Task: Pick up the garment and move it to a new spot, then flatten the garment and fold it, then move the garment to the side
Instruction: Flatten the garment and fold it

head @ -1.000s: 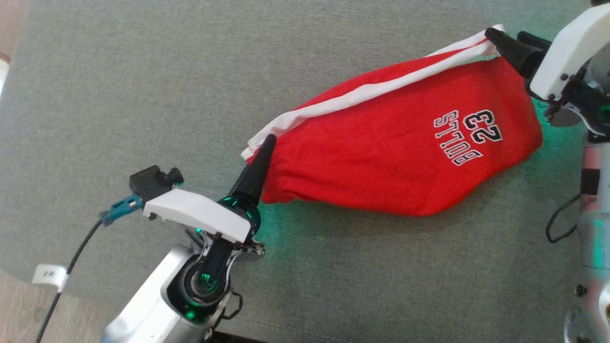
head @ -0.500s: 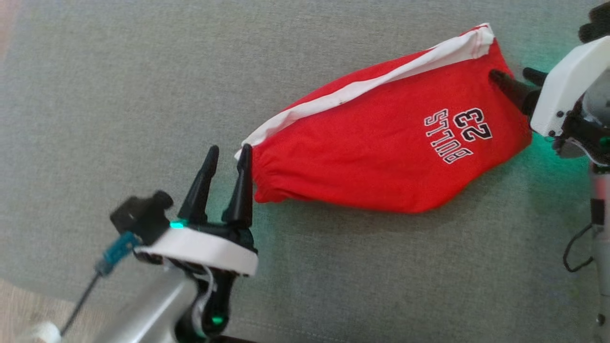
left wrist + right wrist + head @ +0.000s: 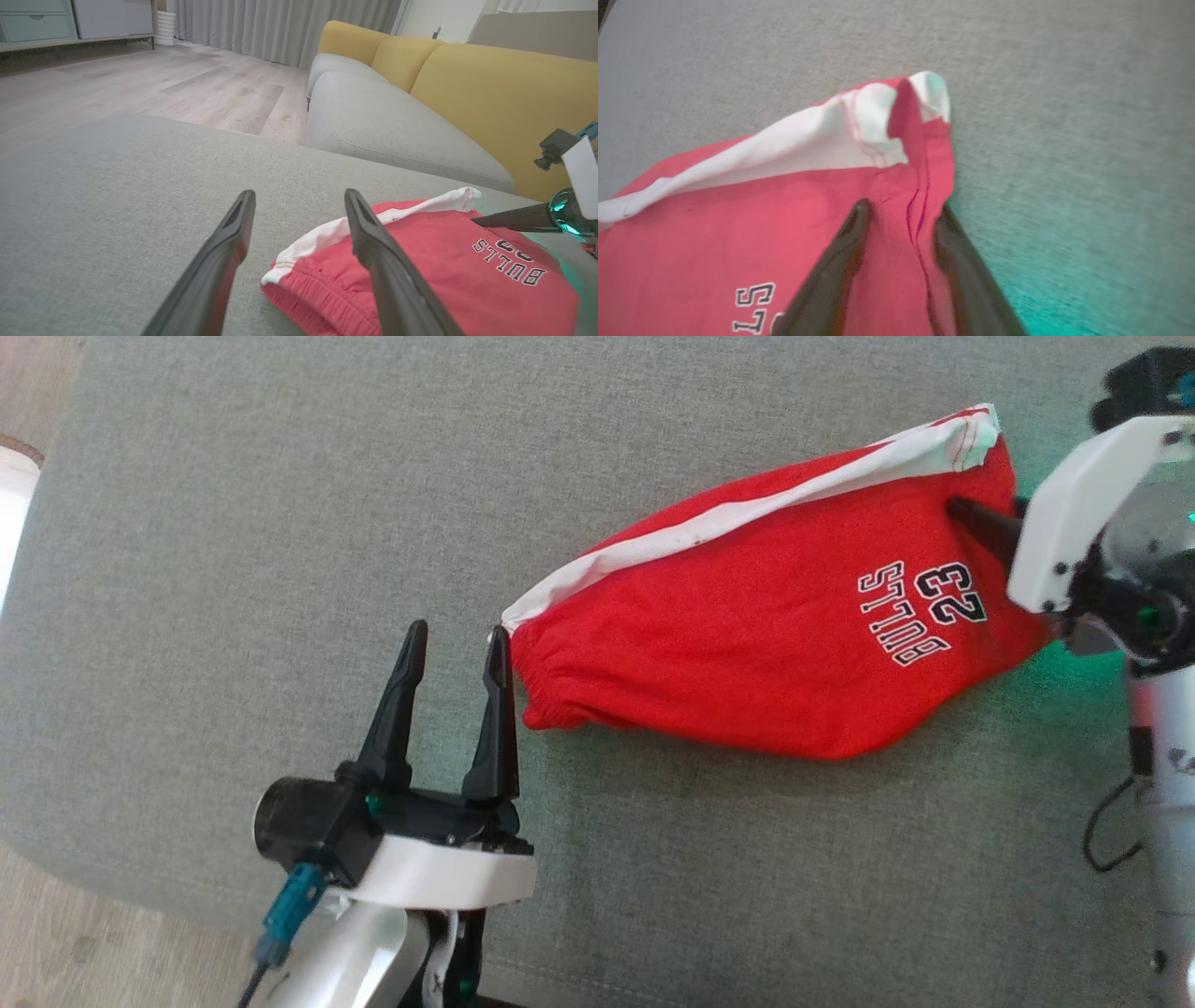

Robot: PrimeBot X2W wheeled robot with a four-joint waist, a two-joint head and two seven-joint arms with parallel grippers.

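**Claws at both ends of shorts on cushion**

The red shorts (image 3: 775,635) lie slantwise on the right half of the grey cushion (image 3: 233,523), with the white stripe along their far edge. Our left claw (image 3: 457,630) stands spread at the waistband end, one fingertip (image 3: 498,639) at the cloth's edge and nothing between its fingers. Our right claw (image 3: 903,207) straddles the hem corner, a seam ridge between its parted fingers; we cannot tell whether they pinch it. Bare cushion stretches wide to the left and beyond the stripe. At lower left the cushion's near edge meets wood floor (image 3: 56,952).
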